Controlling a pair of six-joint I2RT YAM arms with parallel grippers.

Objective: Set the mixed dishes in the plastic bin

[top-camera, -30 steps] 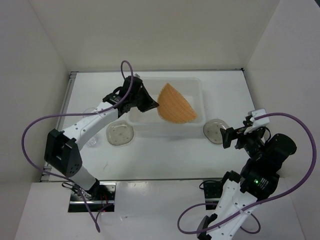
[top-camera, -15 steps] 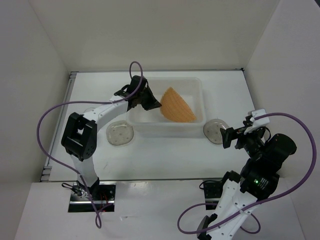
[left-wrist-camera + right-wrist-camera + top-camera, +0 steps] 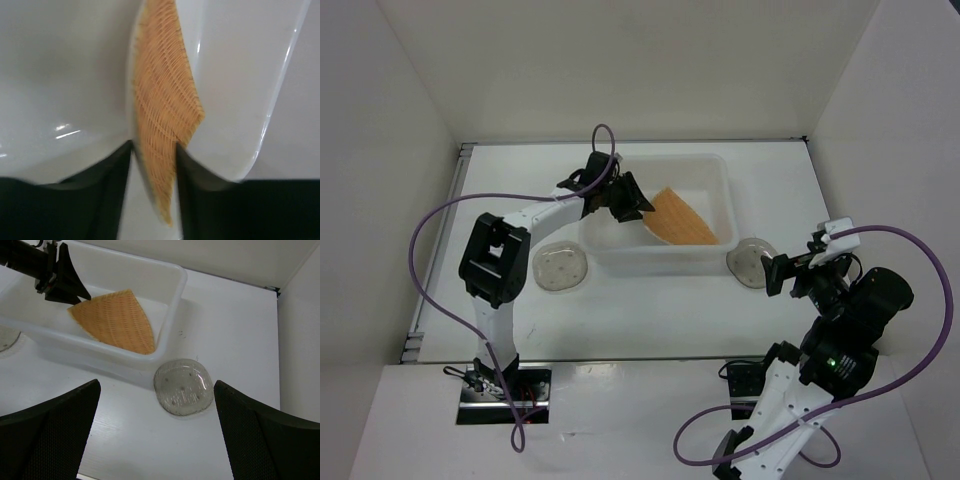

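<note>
Left arm reached over the left wall of the plastic bin (image 3: 650,258); left gripper (image 3: 153,145) was low inside the tub, pointing toward its right end; the orange woven plate (image 3: 682,218) lay in the bin's right half, tilted, its near edge at the near wall and its narrow corner toward the gripper. On the left wrist camera that narrow end sat straight between the two dark fingers (image 3: 117,170), which stood at a narrow gap with the weave filling nearly all of it; I could not tell whether they pinched the plate or merely flanked it (the edges blurred where finger met weave). Right arm was off to the right of the bin, over the white table (image 3: 650,320); right gripper (image 3: 156,382) hovered with jaws spread wide and nothing between them; one grey speckled plate (image 3: 183,386) lay flat on the table below it, just outside the bin's near-right corner, apart from the fingers. A second grey speckled plate (image 3: 560,267) lay flat on the table just beside the bin's near-left corner, close to the left arm's forearm; both grey plates were outside the bin.
</note>
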